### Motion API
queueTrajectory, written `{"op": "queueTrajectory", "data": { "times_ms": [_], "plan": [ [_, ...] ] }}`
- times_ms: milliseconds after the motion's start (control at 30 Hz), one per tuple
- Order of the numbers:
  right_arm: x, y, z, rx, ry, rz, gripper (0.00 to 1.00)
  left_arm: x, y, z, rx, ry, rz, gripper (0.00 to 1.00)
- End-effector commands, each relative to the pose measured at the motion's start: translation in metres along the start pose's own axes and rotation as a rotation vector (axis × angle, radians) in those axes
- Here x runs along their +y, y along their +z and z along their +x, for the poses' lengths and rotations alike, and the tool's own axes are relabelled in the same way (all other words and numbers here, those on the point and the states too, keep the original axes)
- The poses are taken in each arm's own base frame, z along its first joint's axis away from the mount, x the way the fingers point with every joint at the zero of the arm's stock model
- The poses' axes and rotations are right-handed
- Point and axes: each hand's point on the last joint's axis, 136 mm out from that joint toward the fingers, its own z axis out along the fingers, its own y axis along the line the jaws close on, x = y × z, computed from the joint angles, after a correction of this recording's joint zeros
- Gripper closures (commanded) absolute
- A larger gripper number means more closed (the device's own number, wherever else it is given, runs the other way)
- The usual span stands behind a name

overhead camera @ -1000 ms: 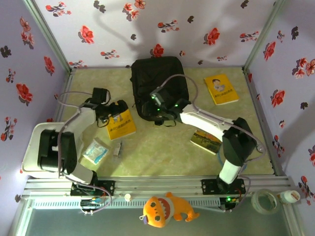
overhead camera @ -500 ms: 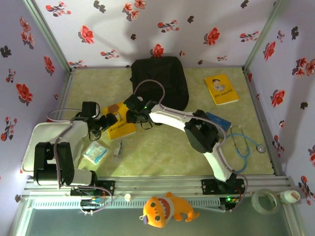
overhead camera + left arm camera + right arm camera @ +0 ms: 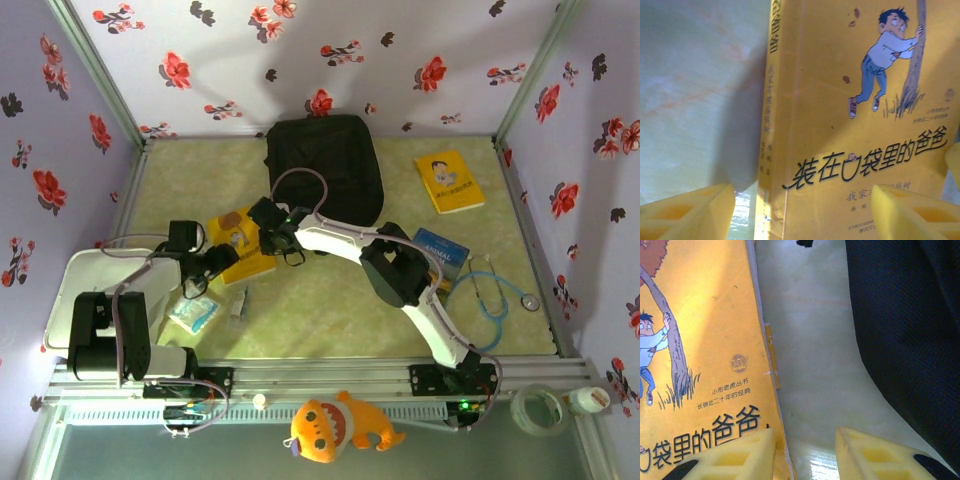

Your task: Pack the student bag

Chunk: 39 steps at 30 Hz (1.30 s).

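Observation:
The student bag [image 3: 325, 165] is a black backpack lying at the back centre; its fabric fills the right side of the right wrist view [image 3: 910, 340]. A yellow book [image 3: 240, 252] lies flat in front of it. My left gripper [image 3: 214, 263] is at the book's near-left edge, open, with its yellow pads [image 3: 910, 212] astride the book's spine [image 3: 771, 165]. My right gripper [image 3: 272, 238] is at the book's far-right edge, open, one pad [image 3: 725, 455] over the cover [image 3: 700, 340] and the other over bare table.
A second yellow book [image 3: 449, 180] lies at the back right. A blue book [image 3: 440, 250] and a stethoscope [image 3: 495, 295] lie right of centre. A white case [image 3: 62, 300] sits at the left, with a clear packet [image 3: 195, 310] beside it. An orange plush [image 3: 335, 425] lies at the front rail.
My right arm swung left from the bag to the yellow book's far edge. Both grippers' jaws have narrowed. The left gripper drew back a little toward the book's near-left edge.

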Motion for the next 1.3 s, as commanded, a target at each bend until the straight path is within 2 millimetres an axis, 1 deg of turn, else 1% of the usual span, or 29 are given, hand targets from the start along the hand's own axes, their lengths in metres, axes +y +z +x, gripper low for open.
{"op": "queueTrajectory", "data": {
  "times_ms": [0, 167, 367, 567, 633, 733, 800, 867, 1000, 1067, 1133, 1267],
  "plan": [
    [-0.011, 0.014, 0.015, 0.054, 0.033, 0.049, 0.65, -0.009, -0.001, -0.005, -0.017, -0.014, 0.051, 0.3],
    [-0.011, 0.019, 0.024, 0.094, 0.057, 0.037, 0.65, -0.013, 0.001, -0.002, 0.004, -0.03, 0.077, 0.33],
    [-0.011, 0.02, 0.029, 0.115, 0.075, 0.026, 0.66, -0.01, 0.006, 0.003, 0.027, -0.037, 0.074, 0.36],
    [-0.007, 0.021, 0.031, 0.136, 0.096, -0.006, 0.65, -0.004, 0.011, 0.007, 0.042, -0.069, 0.055, 0.33],
    [-0.007, 0.021, 0.033, 0.148, 0.101, -0.012, 0.65, -0.006, 0.012, 0.007, 0.045, -0.074, 0.071, 0.32],
    [-0.008, 0.024, 0.036, 0.156, 0.103, -0.019, 0.65, -0.016, 0.011, 0.005, 0.054, -0.072, 0.114, 0.37],
    [-0.009, 0.024, 0.036, 0.157, 0.106, -0.022, 0.65, -0.029, 0.005, 0.004, 0.06, -0.074, 0.174, 0.4],
    [-0.011, 0.025, 0.035, 0.158, 0.113, -0.022, 0.65, -0.043, -0.004, 0.003, 0.064, -0.078, 0.238, 0.42],
    [-0.012, 0.02, 0.03, 0.144, 0.134, -0.026, 0.66, -0.071, -0.031, -0.001, 0.055, -0.073, 0.35, 0.45],
    [-0.012, 0.018, 0.028, 0.136, 0.144, -0.029, 0.67, -0.077, -0.041, -0.002, 0.04, -0.07, 0.373, 0.47],
    [-0.01, 0.018, 0.028, 0.133, 0.151, -0.045, 0.68, -0.078, -0.044, -0.002, 0.034, -0.069, 0.385, 0.48],
    [-0.008, 0.023, 0.031, 0.151, 0.178, -0.069, 0.68, -0.073, -0.03, 0.006, 0.096, -0.112, 0.37, 0.52]
  ]
}}
